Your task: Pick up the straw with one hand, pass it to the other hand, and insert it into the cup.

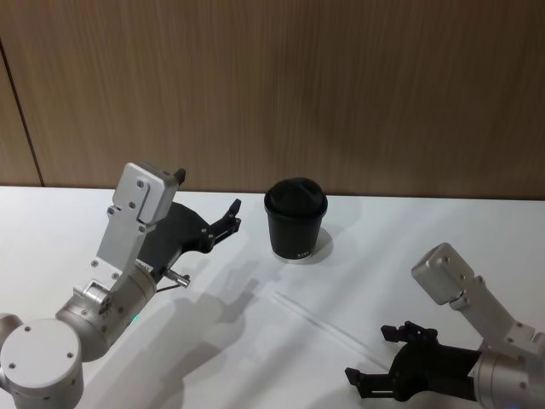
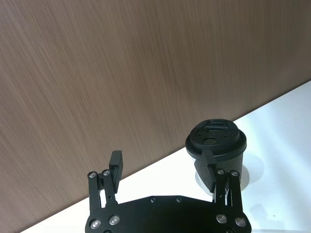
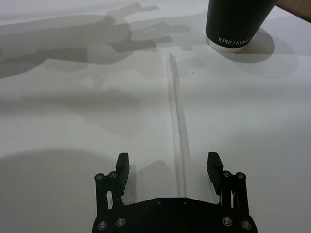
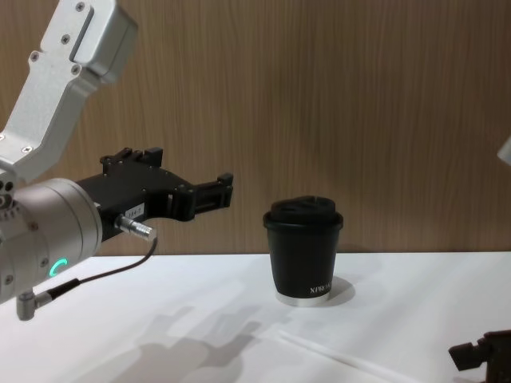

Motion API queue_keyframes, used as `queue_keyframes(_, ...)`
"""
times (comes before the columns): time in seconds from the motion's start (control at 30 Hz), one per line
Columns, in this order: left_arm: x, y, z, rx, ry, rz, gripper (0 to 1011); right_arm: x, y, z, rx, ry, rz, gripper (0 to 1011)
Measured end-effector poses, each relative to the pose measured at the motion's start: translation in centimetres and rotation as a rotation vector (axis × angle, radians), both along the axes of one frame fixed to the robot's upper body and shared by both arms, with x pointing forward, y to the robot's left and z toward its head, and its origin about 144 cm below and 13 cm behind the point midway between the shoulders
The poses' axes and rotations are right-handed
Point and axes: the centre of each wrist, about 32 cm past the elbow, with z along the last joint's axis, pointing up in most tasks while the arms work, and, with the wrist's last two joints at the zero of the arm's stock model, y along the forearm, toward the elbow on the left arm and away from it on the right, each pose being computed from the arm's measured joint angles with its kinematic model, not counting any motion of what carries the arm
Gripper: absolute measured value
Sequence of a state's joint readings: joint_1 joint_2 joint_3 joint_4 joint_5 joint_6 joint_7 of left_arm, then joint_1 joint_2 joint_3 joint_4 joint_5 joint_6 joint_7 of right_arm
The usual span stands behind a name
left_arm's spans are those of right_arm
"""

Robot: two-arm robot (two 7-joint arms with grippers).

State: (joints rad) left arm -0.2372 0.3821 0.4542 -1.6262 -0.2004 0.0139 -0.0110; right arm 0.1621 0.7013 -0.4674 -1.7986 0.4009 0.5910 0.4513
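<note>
The thin pale straw [image 1: 328,322] lies flat on the white table, slanting from in front of the cup toward my right gripper [image 1: 372,354]. That gripper is open and low over the table. In the right wrist view the straw [image 3: 176,107] runs between its two fingers [image 3: 214,165], and it is not gripped. The black lidded cup [image 1: 295,223] stands upright near the back of the table. My left gripper [image 1: 230,217] hovers in the air to the left of the cup, open with nothing in it. From the left wrist, the cup [image 2: 216,145] shows beyond that gripper's fingers.
A brown wood-panelled wall [image 1: 341,85] rises right behind the table's [image 1: 443,247] back edge, close behind the cup. White tabletop stretches left and right of the cup and in front of the straw.
</note>
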Motion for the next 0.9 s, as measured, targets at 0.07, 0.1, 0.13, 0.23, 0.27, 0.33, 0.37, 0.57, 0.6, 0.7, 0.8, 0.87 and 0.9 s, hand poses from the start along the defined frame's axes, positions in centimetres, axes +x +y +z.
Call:
queue_keyframes(0.07,0.00,0.00,0.00,0.000,0.000,0.000,1003,0.01,-0.01,0.01,0.001,0.001,0.000,1001)
queue_keyframes(0.1,0.00,0.00,0.00,0.000,0.000,0.000,1003,0.03,-0.02,0.01,0.002,0.004,0.001,1001)
queue_keyframes(0.13,0.00,0.00,0.00,0.000,0.000,0.000,1003,0.05,-0.02,0.02,0.003,0.006,0.001,1001)
queue_keyframes(0.23,0.00,0.00,0.00,0.000,0.000,0.000,1003,0.08,-0.03,0.00,0.004,0.009,0.002,1001)
queue_keyframes(0.27,0.00,0.00,0.00,0.000,0.000,0.000,1003,0.11,-0.03,-0.01,0.005,0.011,0.003,1001)
queue_keyframes(0.33,0.00,0.00,0.00,0.000,0.000,0.000,1003,0.13,-0.02,-0.02,0.007,0.013,0.003,1001)
queue_keyframes(0.37,0.00,0.00,0.00,0.000,0.000,0.000,1003,0.14,-0.01,-0.04,0.007,0.014,0.004,1001)
queue_keyframes(0.57,0.00,0.00,0.00,0.000,0.000,0.000,1003,0.28,0.05,-0.17,0.010,0.021,0.005,1001)
queue_keyframes(0.6,0.00,0.00,0.00,0.000,0.000,0.000,1003,0.28,0.05,-0.17,0.010,0.021,0.005,1001)
queue_keyframes(0.7,0.00,0.00,0.00,0.000,0.000,0.000,1003,0.35,0.08,-0.22,0.012,0.023,0.005,1001)
queue_keyframes(0.8,0.00,0.00,0.00,0.000,0.000,0.000,1003,0.44,0.10,-0.25,0.012,0.027,0.006,1001)
queue_keyframes(0.87,0.00,0.00,0.00,0.000,0.000,0.000,1003,0.48,0.12,-0.26,0.012,0.030,0.006,1001)
queue_keyframes(0.9,0.00,0.00,0.00,0.000,0.000,0.000,1003,0.52,0.12,-0.25,0.012,0.031,0.005,1001)
